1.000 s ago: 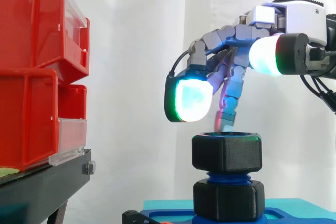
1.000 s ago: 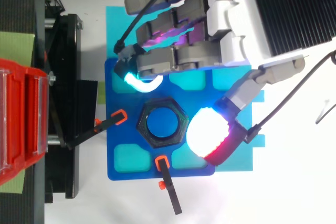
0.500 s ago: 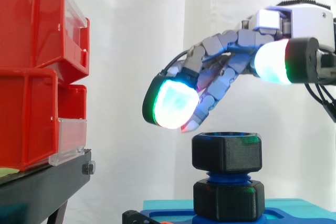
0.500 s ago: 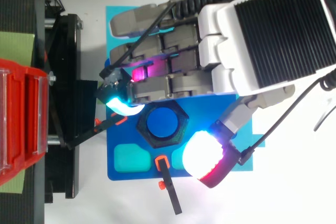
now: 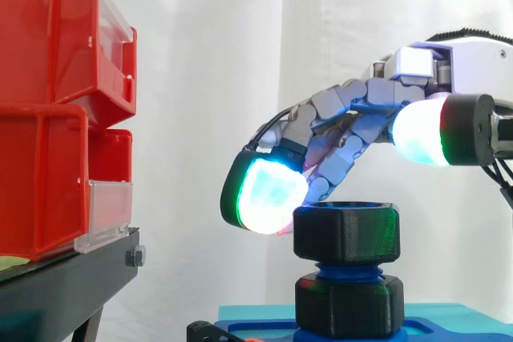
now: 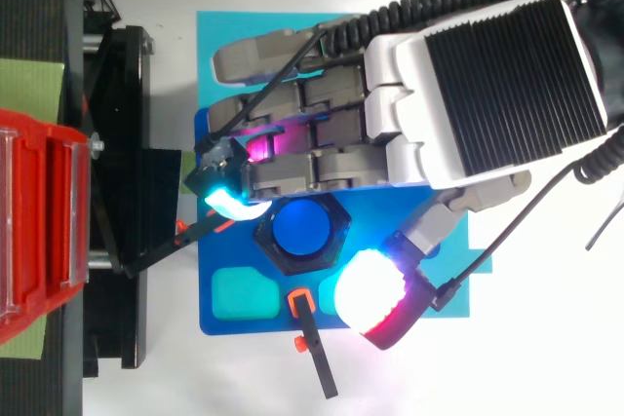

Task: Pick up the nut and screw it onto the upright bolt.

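While slack-fingered, hand [image 6: 478, 75] low over nut [image 5: 346, 235].

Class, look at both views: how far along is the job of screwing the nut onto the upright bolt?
Done: the nut already sits on the blue bolt, so pick-up looks finished. In hand: the hand reaches over it, fingers at its top edge, not clamped round it. Left: the bolt shows bare beneath the nut, so it probably needs more turning.
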Controlling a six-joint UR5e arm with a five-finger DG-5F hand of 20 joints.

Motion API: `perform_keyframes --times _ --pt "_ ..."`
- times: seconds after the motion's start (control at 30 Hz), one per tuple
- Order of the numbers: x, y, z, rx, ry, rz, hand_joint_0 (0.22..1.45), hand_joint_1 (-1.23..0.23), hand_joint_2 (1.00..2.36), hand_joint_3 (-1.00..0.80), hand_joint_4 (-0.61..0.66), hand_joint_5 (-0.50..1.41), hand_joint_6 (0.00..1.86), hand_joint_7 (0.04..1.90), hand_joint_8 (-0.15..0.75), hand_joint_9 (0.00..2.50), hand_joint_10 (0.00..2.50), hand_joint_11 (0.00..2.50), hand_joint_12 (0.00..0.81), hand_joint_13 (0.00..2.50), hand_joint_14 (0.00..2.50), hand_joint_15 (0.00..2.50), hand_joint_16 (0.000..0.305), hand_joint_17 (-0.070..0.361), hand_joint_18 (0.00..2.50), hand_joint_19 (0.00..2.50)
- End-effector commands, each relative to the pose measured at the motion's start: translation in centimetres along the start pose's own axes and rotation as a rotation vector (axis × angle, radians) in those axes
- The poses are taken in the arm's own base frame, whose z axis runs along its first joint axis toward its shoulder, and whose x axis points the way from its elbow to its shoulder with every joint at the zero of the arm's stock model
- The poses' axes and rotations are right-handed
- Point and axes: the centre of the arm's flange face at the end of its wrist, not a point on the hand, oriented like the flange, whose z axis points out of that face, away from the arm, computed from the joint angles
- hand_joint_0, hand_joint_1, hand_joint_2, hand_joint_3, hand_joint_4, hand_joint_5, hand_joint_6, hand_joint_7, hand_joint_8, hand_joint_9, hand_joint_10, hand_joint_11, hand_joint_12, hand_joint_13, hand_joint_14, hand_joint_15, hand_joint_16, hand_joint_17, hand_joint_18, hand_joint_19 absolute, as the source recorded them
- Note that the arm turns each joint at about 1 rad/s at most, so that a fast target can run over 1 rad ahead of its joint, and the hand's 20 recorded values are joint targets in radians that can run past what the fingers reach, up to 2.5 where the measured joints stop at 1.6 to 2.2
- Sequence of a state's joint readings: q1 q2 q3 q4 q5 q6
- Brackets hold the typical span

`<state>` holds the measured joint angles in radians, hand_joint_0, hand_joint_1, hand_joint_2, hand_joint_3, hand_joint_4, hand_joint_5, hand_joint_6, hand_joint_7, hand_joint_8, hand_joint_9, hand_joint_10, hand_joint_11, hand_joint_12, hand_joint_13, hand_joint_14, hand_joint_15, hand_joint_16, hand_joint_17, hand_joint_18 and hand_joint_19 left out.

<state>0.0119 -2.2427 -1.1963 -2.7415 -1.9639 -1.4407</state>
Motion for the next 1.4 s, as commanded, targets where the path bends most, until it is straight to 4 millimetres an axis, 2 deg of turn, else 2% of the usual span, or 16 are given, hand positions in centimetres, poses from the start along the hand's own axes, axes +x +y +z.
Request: perform_keyframes --times 0.0,0.2,0.5,0.67,0.73,0.87,0.97,1.07,1.2,1.3,1.33,1.37 --pt "0.3 0.0 -0.1 0.001 0.006 0.003 0.52 -0.14 1.00 -0.50 0.21 -0.11 0.50 0.76 0.233 0.80 0.00 0.00 0.266 0.48 0.00 0.00 0.029 0.064 0.15 0.00" --pt "0.3 0.0 -0.2 0.003 0.008 0.002 0.52 -0.14 1.00 -0.50 0.24 -0.07 0.50 1.00 0.245 0.84 0.00 0.00 0.261 0.50 0.00 0.00 0.028 0.062 0.17 0.00" --pt "0.2 -0.8 -0.7 0.010 0.008 0.003 0.54 -0.20 1.00 -0.50 0.17 -0.02 0.50 1.42 0.267 0.96 0.00 0.00 0.238 0.61 0.00 0.00 0.023 0.052 0.28 0.00" --pt "0.1 -1.4 -1.0 0.010 0.004 0.000 0.55 -0.22 1.00 -0.50 0.15 0.00 0.50 1.57 0.272 1.04 0.00 0.00 0.222 0.67 0.00 0.00 0.021 0.047 0.35 0.00" --pt "0.0 -1.7 -1.3 0.010 0.003 -0.001 0.55 -0.22 1.00 -0.50 0.14 0.00 0.53 1.54 0.275 1.07 0.00 0.00 0.215 0.70 0.00 0.00 0.020 0.045 0.38 0.00" --pt "-0.2 -2.6 -2.0 0.010 0.003 -0.003 0.55 -0.24 1.00 -0.50 0.14 0.01 0.61 1.36 0.272 1.17 0.00 0.00 0.198 0.79 0.00 0.00 0.017 0.038 0.46 0.00" --pt "-0.8 -2.8 -1.9 0.005 -0.004 -0.009 0.55 -0.25 1.00 -0.50 0.09 0.02 0.67 1.22 0.278 1.35 0.00 0.00 0.170 0.92 0.00 0.00 0.013 0.028 0.60 0.00" --pt "-2.3 -3.4 -1.7 -0.004 -0.016 -0.023 0.56 -0.26 1.00 -0.50 0.07 0.03 0.69 1.15 0.270 1.44 0.00 0.00 0.151 0.99 0.00 0.00 0.010 0.022 0.68 0.04" --pt "-3.7 -3.7 -1.6 -0.003 -0.013 -0.034 0.56 -0.26 1.00 -0.50 0.10 0.04 0.67 1.18 0.273 1.47 0.00 0.04 0.151 1.00 0.00 0.00 0.010 0.022 0.70 0.05" --pt "-4.4 -3.8 -1.4 -0.004 -0.017 -0.041 0.55 -0.25 1.00 -0.50 0.15 0.05 0.50 1.50 0.280 1.42 0.00 0.04 0.164 0.95 0.00 0.00 0.012 0.026 0.63 0.03" --pt "-5.1 -3.9 -1.1 -0.005 -0.025 -0.045 0.55 -0.25 1.00 -0.50 0.16 0.04 0.50 1.48 0.282 1.41 0.00 0.04 0.167 0.95 0.00 0.00 0.012 0.027 0.63 0.04" --pt "-5.5 -3.9 -1.0 -0.005 -0.028 -0.047 0.55 -0.25 1.00 -0.50 0.18 0.01 0.50 1.38 0.283 1.36 0.00 0.05 0.179 0.89 0.00 0.00 0.013 0.030 0.60 0.04"
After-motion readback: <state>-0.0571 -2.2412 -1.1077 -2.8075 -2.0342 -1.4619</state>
